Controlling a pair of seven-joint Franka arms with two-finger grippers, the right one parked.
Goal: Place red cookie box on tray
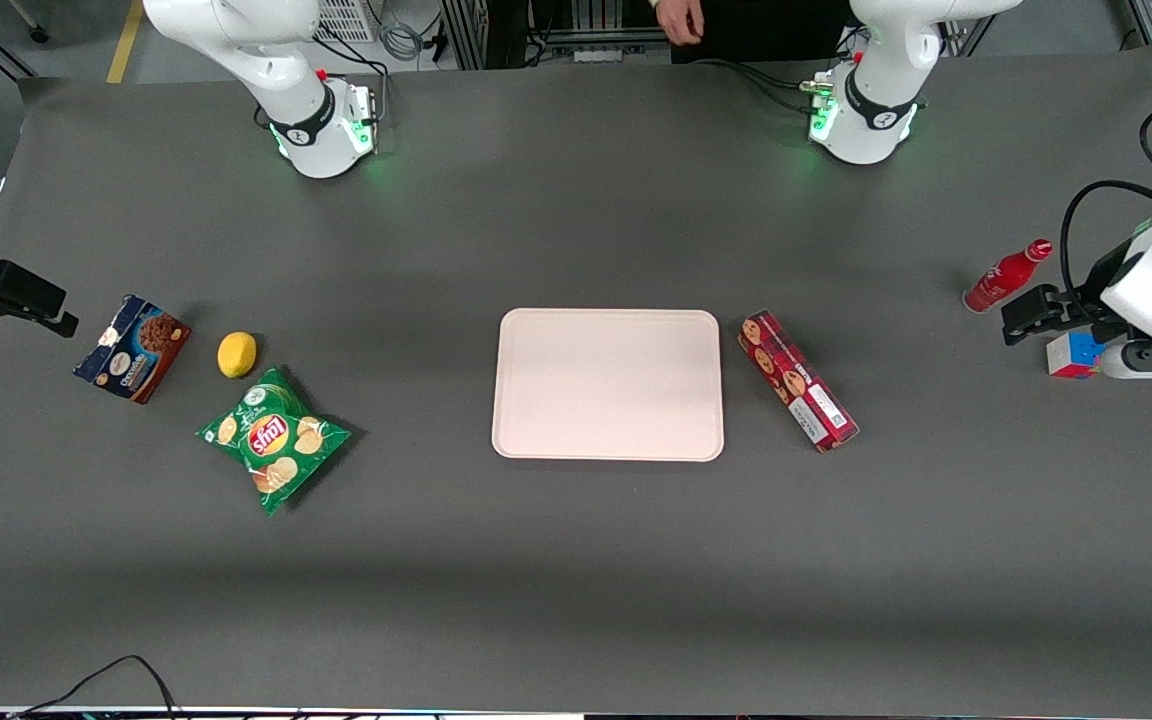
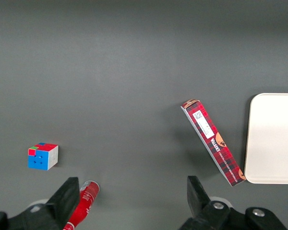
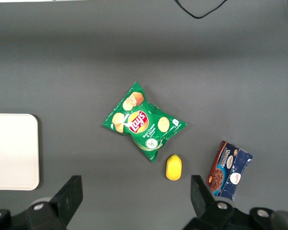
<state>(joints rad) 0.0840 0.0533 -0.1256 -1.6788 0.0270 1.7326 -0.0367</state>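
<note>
The red box (image 1: 797,381) is a long, narrow carton, and by its look it should be light and stiff — thin card around a stack of cookies, so it will keep its shape under a modest squeeze but could dent or crush its contents if pinched hard. The printed card may be a little slick. The best hold is probably across the narrow width near the middle of its length, so that neither end droops and the box does not swing when lifted; a grip at one end would likely let it tip.

It is red plaid with round cookie pictures along the top face and a white label at the end nearer the front camera. It lies flat on the table (image 1: 576,560), slanted, just beside the tray (image 1: 607,385) on the side toward the working arm; its farther end sits closest to the tray's rim, with a narrow strip of table showing between them.

The tray is pale pinkish-cream, flat, with rounded corners and a low rim, and nothing lies on it yet.

The gripper (image 2: 132,191) hangs well apart from the box, toward the working arm's end of the table, above a red bottle (image 1: 1006,276) and near a colour cube (image 1: 1073,354). Its fingers (image 2: 67,196) stand wide apart and hold nothing — the box is untouched.
</note>
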